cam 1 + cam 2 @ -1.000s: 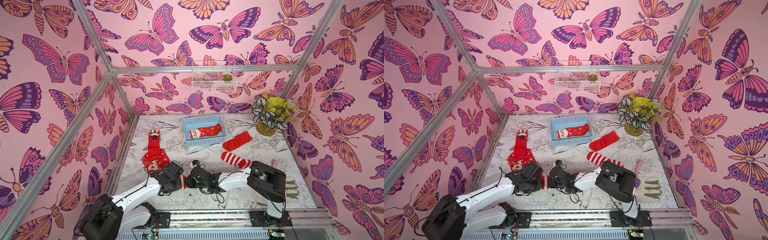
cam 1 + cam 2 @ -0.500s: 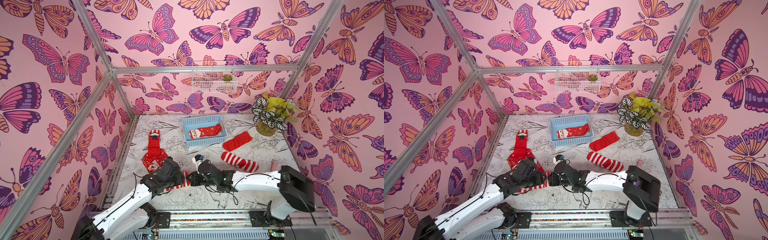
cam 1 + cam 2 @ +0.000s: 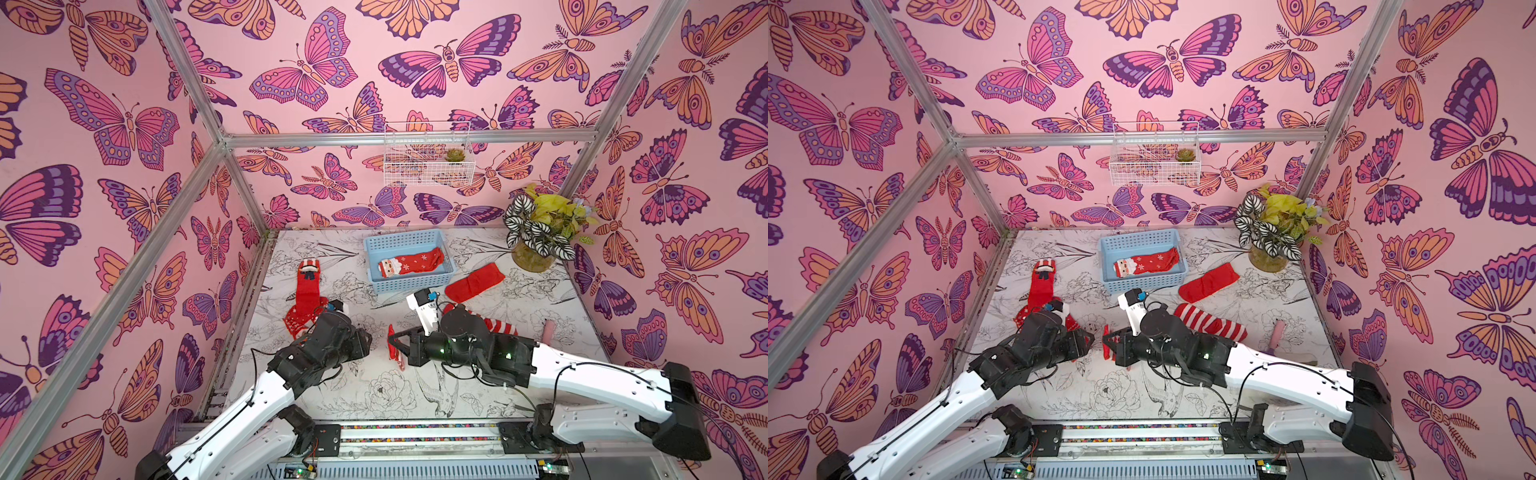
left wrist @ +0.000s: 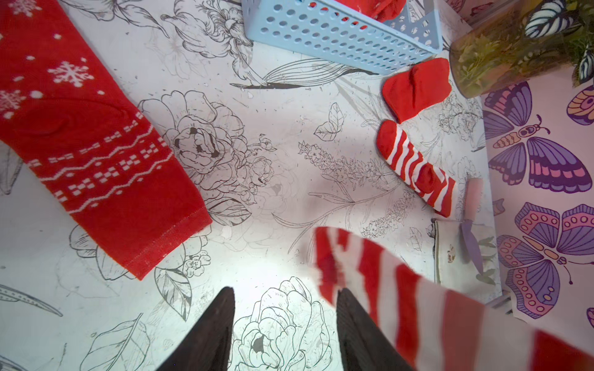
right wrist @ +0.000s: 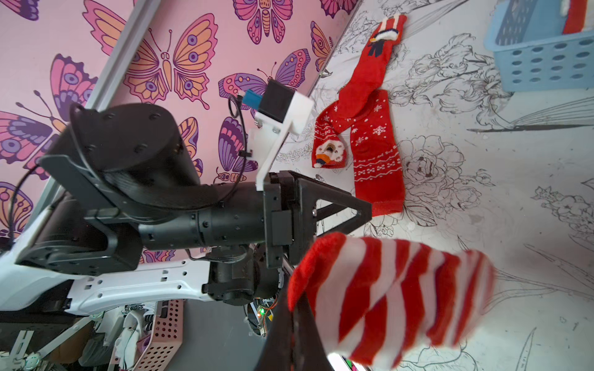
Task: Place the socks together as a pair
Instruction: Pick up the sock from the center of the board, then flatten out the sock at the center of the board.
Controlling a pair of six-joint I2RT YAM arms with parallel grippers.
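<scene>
Two arms meet over the middle of the bench (image 3: 374, 395), and most of the risk sits where they meet. Farther back, the blue basket (image 3: 399, 244) holds a Santa-cuffed sock (image 3: 409, 264). A plain red sock (image 3: 473, 282) lies near the basket, and the snowflake socks (image 3: 305, 299) are piled toward the left edge. We judge none of these matter for this step.

The striped sock on the bench (image 3: 1212, 324) looks like the mate we need to reach. In both top views the right arm crosses over part of it, so a low sweep could drag or rumple it.

The right hand (image 3: 397, 347) is clamped on the hanging striped sock (image 5: 385, 295). It pinches the sock by one end, and the rest dangles clear of the bench. We think so small a bite of soft cloth could slip in a quick move, and the loose length could swing and land folded or crosswise instead of alongside its partner.

The left hand (image 4: 286, 292) has its fingers (image 4: 350, 321) spread with nothing between them. In the left wrist view the dangling sock sits just beside one finger. If that hand closes or shifts, it may snag the cloth and tug it out of the right hand's pinch.
</scene>
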